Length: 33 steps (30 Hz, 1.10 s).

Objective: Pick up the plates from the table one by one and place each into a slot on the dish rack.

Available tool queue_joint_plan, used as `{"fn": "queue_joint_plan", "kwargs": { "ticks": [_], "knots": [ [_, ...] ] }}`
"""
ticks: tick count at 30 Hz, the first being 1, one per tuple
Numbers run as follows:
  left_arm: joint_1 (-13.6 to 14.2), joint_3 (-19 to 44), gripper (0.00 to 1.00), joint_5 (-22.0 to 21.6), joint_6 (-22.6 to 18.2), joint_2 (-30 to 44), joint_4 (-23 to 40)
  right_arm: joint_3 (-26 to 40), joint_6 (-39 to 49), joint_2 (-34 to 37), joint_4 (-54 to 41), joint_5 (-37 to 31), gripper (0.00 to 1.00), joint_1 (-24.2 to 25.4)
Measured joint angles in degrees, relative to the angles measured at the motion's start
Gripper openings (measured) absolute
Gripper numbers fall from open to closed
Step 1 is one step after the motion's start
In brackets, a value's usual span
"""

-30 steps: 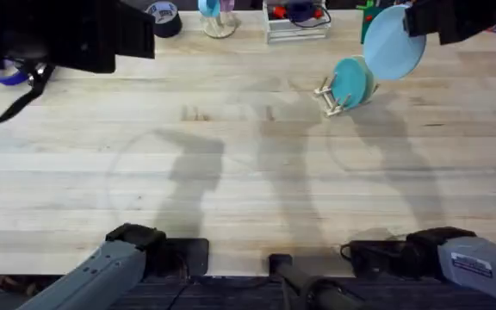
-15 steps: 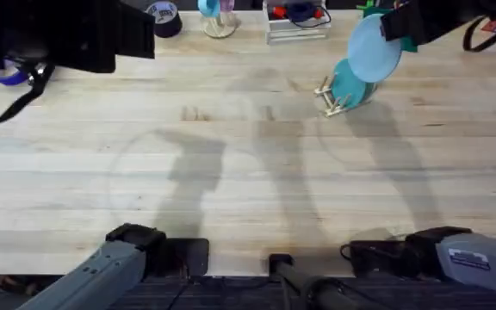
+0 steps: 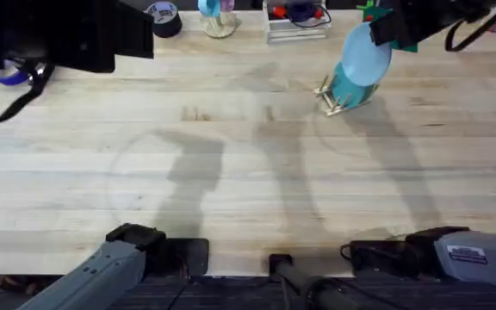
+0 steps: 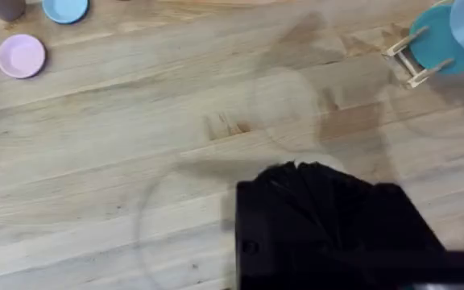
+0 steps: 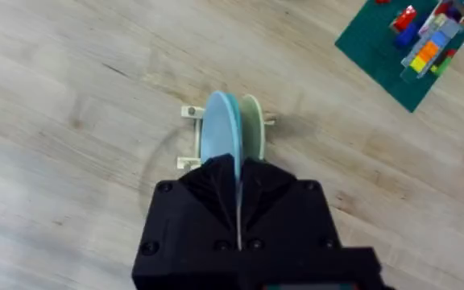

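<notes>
My right gripper point(image 3: 386, 33) is shut on the rim of the pale sky blue plate point(image 3: 364, 57), holding it upright just above the dish rack point(image 3: 330, 102) at the table's point(image 3: 248, 172) far right. In the right wrist view the blue plate point(image 5: 219, 133) hangs edge-on between the rack's pegs point(image 5: 189, 113), right beside the teal plate point(image 5: 253, 129), which stands in a slot. The teal plate point(image 3: 346, 86) leans in the rack. My left gripper point(image 4: 300, 173) hangs high over the table's middle left with nothing in it, a dark shape.
Along the far edge stand a tape roll point(image 3: 164, 17), a glass point(image 3: 218, 19) and a white tray of small parts point(image 3: 298, 19). A pink saucer point(image 4: 21, 56) and a blue saucer point(image 4: 64, 10) lie far left. A green brick mat point(image 5: 405, 48) lies beyond the rack.
The right gripper has carried the pale blue plate leftward and down, from beside the rack to just over it, close against the teal plate. The left arm has stayed still.
</notes>
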<state>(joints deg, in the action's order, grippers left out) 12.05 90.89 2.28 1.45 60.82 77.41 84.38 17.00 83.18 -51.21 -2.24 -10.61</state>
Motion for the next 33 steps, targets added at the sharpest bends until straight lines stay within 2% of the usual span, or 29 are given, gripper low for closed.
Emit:
{"fn": "queue_joint_plan", "kwargs": {
  "ticks": [29, 30, 31, 33],
  "knots": [
    [0.0, 0.0, 0.041, -0.02, 0.0, 0.0, 0.0, 0.0, 2.36, 6.86, 1.58, 0.15, 0.028, -1.64],
    [0.0, 0.0, 0.098, -0.09, -0.18, 0.0, 0.0, 0.0, 2.42, 6.88, 1.58, 0.15, 0.028, -1.64],
    [0.0, 0.0, 0.199, -0.13, -0.24, 0.0, 0.0, 0.0, 2.55, 6.88, 1.65, 0.15, 0.028, -1.64],
    [0.0, 0.0, 0.47, -0.2, -0.26, 0.0, 0.0, 0.0, 2.64, 6.88, 1.65, 0.15, 0.028, -1.64]
  ]
}}
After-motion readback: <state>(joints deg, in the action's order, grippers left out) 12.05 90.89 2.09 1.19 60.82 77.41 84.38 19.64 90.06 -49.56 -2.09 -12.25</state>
